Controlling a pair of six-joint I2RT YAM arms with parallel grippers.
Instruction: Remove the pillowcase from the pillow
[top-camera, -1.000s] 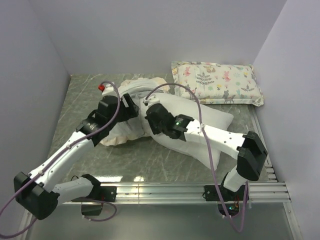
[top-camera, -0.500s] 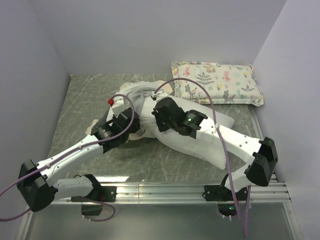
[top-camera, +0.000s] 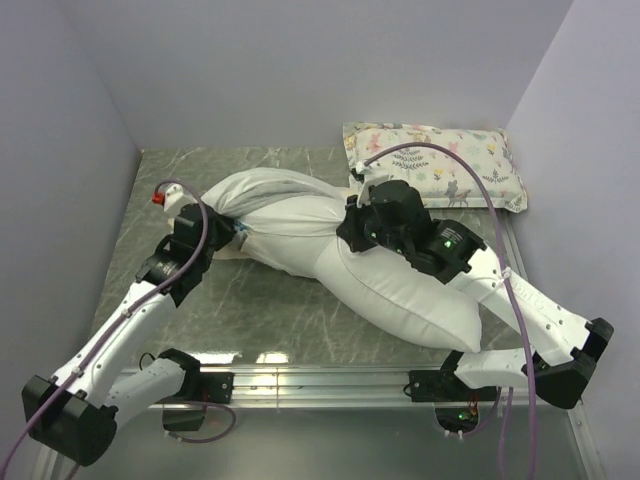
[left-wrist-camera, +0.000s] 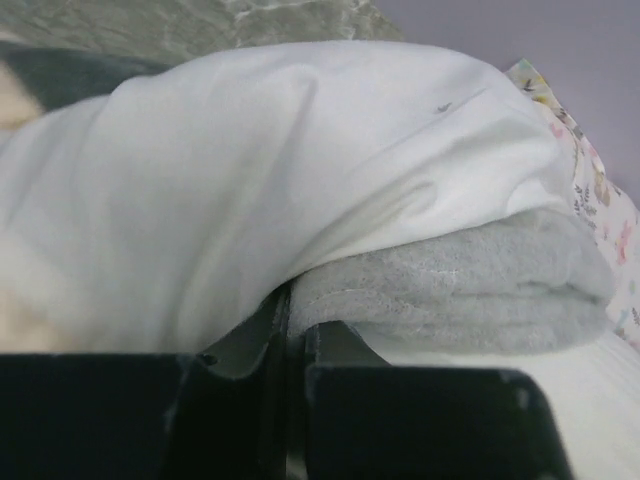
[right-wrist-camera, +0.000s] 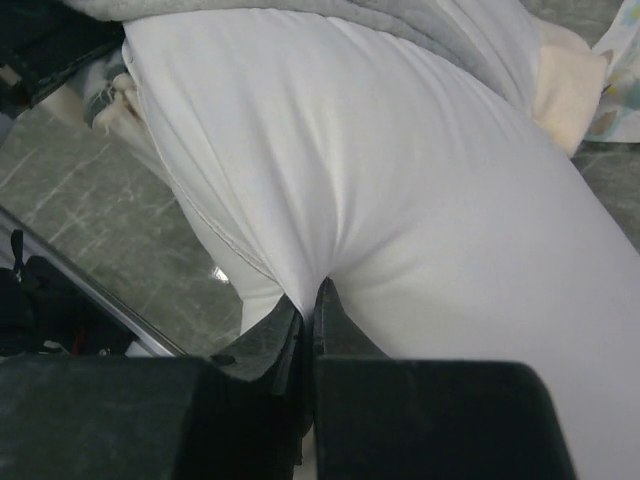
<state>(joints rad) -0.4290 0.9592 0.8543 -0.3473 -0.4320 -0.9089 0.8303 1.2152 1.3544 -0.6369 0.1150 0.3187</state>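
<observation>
On table (top-camera: 270, 320), top view: left gripper (top-camera: 232, 232), jaws clenched on a fold of the pillowcase (top-camera: 265, 190), grey cover bunched toward its 2 o'clock. Right gripper (top-camera: 352, 235), clenched, pinching cloth of the pillow (top-camera: 400, 300); white pillow runs out toward 4 o'clock, pillowcase at its 10 o'clock

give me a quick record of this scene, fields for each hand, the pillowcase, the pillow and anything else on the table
left hand: shut, pinching the edge of the grey plush pillowcase with white lining
right hand: shut, pinching a fold of the large plain white pillow
pillowcase: bunched at the pillow's far left end
pillow: mostly bare, lying diagonally on the grey marbled table
other: pastel animal-print pillow, far right corner
</observation>
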